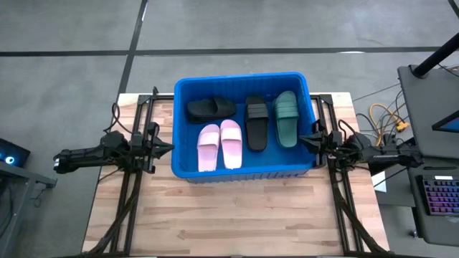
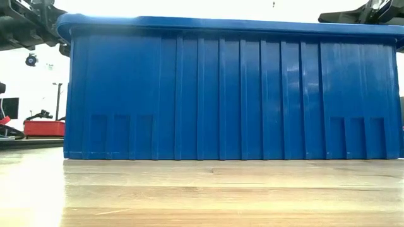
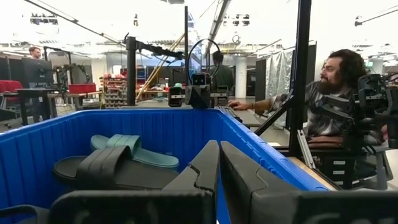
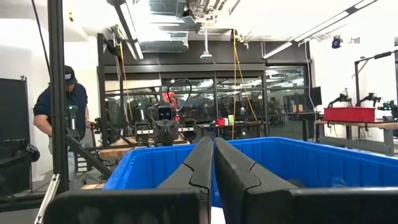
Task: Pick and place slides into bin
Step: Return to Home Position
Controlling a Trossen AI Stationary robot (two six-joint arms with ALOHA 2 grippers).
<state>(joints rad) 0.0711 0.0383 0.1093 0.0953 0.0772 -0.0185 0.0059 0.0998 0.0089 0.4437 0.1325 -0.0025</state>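
— Bin [image 1: 244, 176] contents?
— Pink pair [image 1: 219, 145], one black slide [image 1: 257, 122] and the green slide [image 1: 286, 118] lie crosswise to the line between the hands. Second black slide [image 1: 211, 108] lies along it.
— Hands?
— Left hand [image 1: 166, 148] and right hand [image 1: 306, 140] flank the bin, fingers pressed together, empty.

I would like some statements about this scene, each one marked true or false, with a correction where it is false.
1. The pink slides lie side by side inside the bin. True.
2. A black slide lies on the table outside the bin. False: the black slides are both inside the bin.
3. The left gripper holds a slide. False: it is shut on nothing, beside the bin's left wall.
4. The green slide lies at the end of the bin nearest the right gripper. True.
5. The right gripper is wide open. False: it is shut.
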